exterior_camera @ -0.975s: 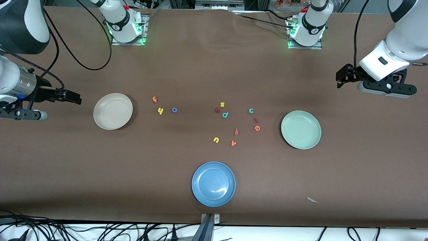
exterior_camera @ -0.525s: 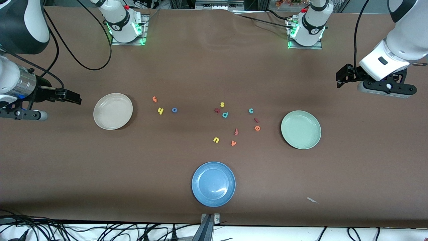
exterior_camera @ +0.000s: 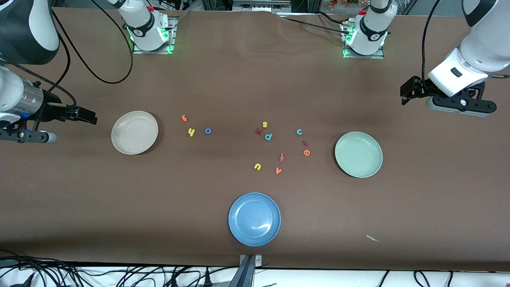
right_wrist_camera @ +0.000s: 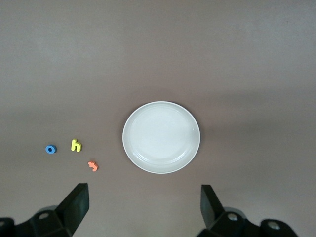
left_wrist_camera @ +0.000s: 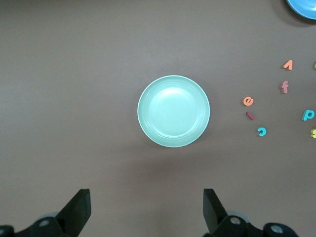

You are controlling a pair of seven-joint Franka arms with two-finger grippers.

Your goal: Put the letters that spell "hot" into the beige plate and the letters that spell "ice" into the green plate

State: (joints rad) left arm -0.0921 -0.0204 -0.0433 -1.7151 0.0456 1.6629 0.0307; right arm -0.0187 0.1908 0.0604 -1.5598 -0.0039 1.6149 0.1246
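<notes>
The left gripper (left_wrist_camera: 143, 212) hangs wide open and empty over bare table near the green plate (left_wrist_camera: 146, 123); the right gripper (right_wrist_camera: 143, 210) is likewise open and empty near the beige plate (right_wrist_camera: 131, 148).

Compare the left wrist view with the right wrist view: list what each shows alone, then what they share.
Left wrist view only: the green plate, with the orange e, dark red i and teal c beside it, and the blue plate's edge.

Right wrist view only: the beige plate, with the yellow h, blue o and orange t.

Shared: brown table and open tool fingers.
</notes>
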